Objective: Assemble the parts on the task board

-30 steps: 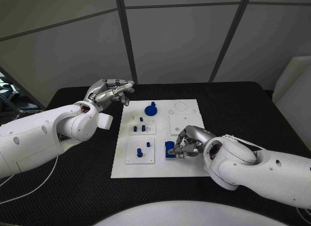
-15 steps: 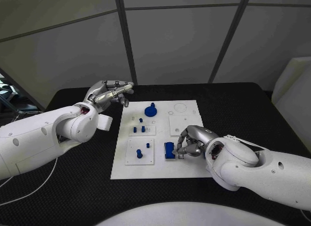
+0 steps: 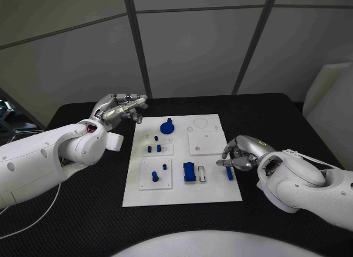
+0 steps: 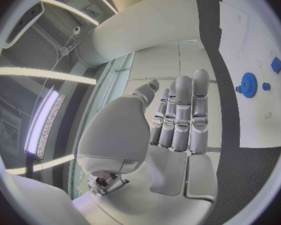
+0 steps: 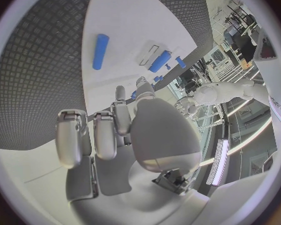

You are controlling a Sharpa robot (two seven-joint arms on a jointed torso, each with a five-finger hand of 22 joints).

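Note:
The white task board (image 3: 211, 190) lies in the middle of the table. A blue block (image 3: 189, 171) stands in its slot beside a narrow white frame (image 3: 200, 173). A blue bar (image 3: 229, 172) lies flat at the board's right edge. My right hand (image 3: 242, 152) hovers just behind that bar, fingers loosely bent, holding nothing. The right wrist view has the bar (image 5: 100, 51) and the block (image 5: 159, 61) well beyond the right hand (image 5: 122, 135). My left hand (image 3: 119, 108) is raised off the board's far left corner, fingers straight and empty. A blue gear (image 3: 167, 128) sits at the far end.
Small blue pegs (image 3: 153, 149) stand in the middle left plate, and two more pegs (image 3: 155, 175) in the near left plate. The left wrist view has the gear (image 4: 248, 81) and the board (image 4: 253, 120) past the left hand (image 4: 172, 130). Black table (image 3: 84, 214) surrounds the board.
My right hand has let go of the blue block and drawn back to the board's right edge. The block stays in its slot. The blue bar now shows. The left hand has barely moved.

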